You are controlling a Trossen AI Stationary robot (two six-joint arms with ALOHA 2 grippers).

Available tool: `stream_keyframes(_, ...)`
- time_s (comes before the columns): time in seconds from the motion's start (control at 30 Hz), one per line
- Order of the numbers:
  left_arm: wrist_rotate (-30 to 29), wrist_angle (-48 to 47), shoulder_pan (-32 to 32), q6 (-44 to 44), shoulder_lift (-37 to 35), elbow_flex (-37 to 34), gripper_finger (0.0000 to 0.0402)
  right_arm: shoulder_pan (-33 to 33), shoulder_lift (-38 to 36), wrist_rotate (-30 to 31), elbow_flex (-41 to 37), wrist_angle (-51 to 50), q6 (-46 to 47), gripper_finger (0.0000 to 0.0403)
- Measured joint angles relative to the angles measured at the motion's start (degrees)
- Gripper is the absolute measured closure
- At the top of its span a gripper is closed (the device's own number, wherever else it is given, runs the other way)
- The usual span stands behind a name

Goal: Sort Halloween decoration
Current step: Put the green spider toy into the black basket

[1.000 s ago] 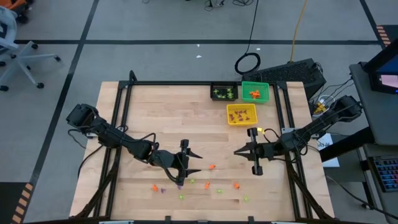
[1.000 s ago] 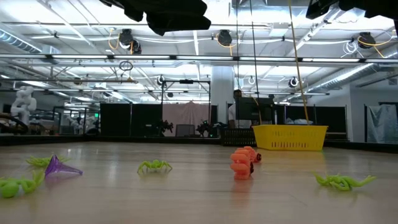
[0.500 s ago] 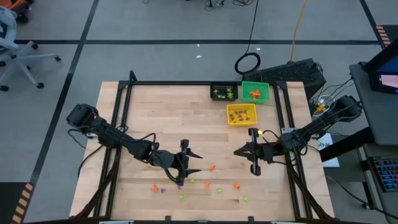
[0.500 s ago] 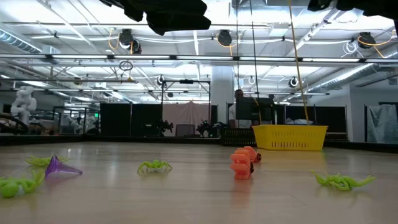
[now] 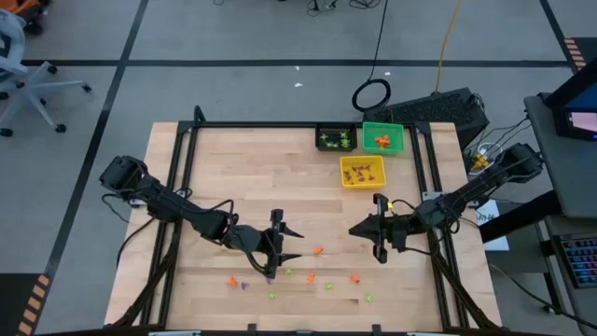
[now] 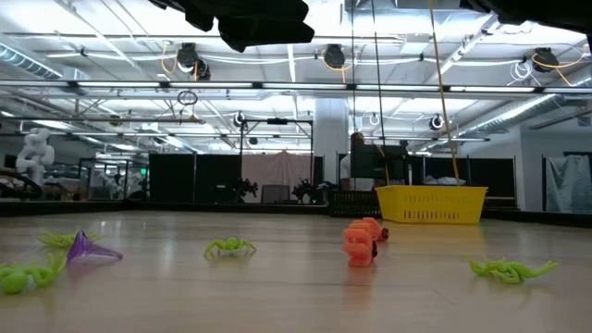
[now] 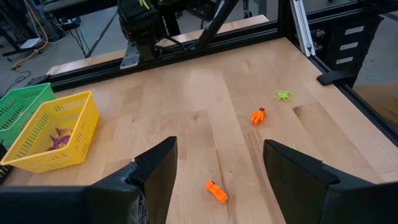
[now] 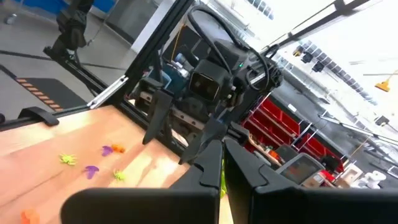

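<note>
Above a wooden bench [image 5: 242, 168], the left gripper [image 5: 297, 245] hangs with its jaws spread and empty over loose Halloween decoration [image 5: 318, 250], tiny orange, purple and green trinkets scattered along the near edge. The right gripper [image 5: 355, 230], jaws clenched with a sliver of light green between the fingers [image 8: 249, 171], hovers mid-bench. Sorted pieces lie in a black bin [image 5: 322, 132], a green bin [image 5: 398, 137] and a yellow bin [image 5: 345, 177] at the far side.
</note>
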Motion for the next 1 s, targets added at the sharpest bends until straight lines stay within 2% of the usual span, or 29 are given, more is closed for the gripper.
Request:
stream_keyframes(0.23, 0.00, 0.00, 0.00, 0.02, 0.00, 0.00, 0.0164, 0.04, 0.00, -2.96, 0.00, 0.05, -0.57, 0.0403)
stream_keyframes(0.7, 0.00, 0.00, 0.00, 0.04, 0.00, 0.00, 0.0164, 0.04, 0.00, -2.46, 0.00, 0.04, 1.70, 0.0403)
stream_keyframes(0.8, 0.00, -0.02, 0.00, 0.04, 0.00, 0.00, 0.0164, 0.03, 0.00, 0.50, 0.00, 0.14, 5.79, 0.0403)
stream_keyframes(1.0, 0.00, 0.56, 0.02, 0.10, 0.00, 0.00, 0.0164, -0.88, 0.00, 10.83, 0.00, 0.49, 17.02, 0.0403)
